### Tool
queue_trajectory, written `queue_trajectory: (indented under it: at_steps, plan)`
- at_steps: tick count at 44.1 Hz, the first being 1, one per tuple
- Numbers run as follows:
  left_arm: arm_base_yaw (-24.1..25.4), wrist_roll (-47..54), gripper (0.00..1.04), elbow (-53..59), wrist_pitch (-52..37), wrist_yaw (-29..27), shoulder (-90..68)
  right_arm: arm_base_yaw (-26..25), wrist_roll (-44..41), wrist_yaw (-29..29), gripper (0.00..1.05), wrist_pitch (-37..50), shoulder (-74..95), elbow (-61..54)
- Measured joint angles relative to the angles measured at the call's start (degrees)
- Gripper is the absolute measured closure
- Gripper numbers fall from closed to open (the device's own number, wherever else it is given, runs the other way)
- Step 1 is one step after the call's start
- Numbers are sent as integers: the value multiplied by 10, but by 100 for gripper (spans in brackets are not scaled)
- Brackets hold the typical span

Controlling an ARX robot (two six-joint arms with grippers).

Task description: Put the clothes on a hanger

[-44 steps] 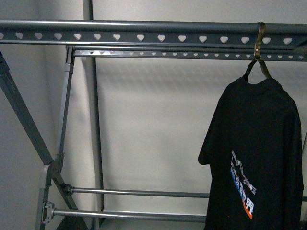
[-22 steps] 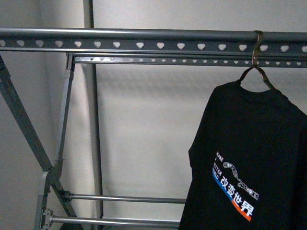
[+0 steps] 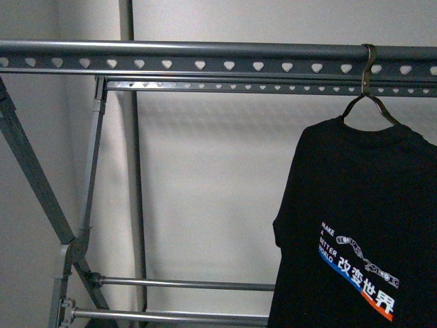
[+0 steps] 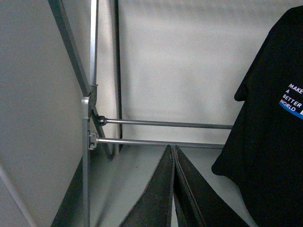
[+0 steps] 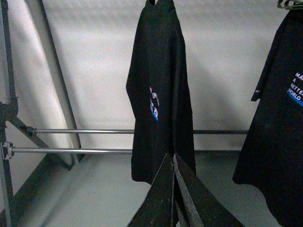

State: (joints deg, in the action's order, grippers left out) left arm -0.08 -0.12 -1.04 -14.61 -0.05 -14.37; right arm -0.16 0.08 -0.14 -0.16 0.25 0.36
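Since half a second ago the shirt's print has swung slightly right and lower in the front view; a second ago the rail sat higher in frame.

I see my left tool (image 4: 173,189) with its dark fingers pressed together, nothing between them. My right tool (image 5: 173,194) reads the same: closed tight, empty.

Beyond the right tool hangs a black short-sleeved T-shirt (image 5: 161,94), edge-on, with a second black shirt (image 5: 279,118) to one side of it.

In the front view the black T-shirt printed with white "MAKE A BETTER WORLD" (image 3: 362,225) hangs from a thin wire hanger (image 3: 369,102) hooked over the grey metal rack's top rail with heart-shaped holes (image 3: 205,58), at its right end. Slanted legs (image 3: 34,171) and two low crossbars (image 3: 184,281) sit left.
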Motion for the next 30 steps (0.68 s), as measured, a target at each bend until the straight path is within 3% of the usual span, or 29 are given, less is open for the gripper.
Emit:
queue_trajectory:
  at_steps: [12, 17, 25, 30]
  plan:
    - [0, 0, 101, 0, 50, 0, 50, 0, 0, 0, 102, 0, 0, 0]
    - [0, 0, 101, 0, 137, 0, 123, 0, 0, 1, 102, 0, 0, 0]
    - [0, 0, 101, 0, 145, 0, 141, 0, 0, 0, 102, 0, 0, 0]
    - [0, 0, 100, 0, 145, 0, 141, 0, -1, 1, 86, 0, 0, 0]
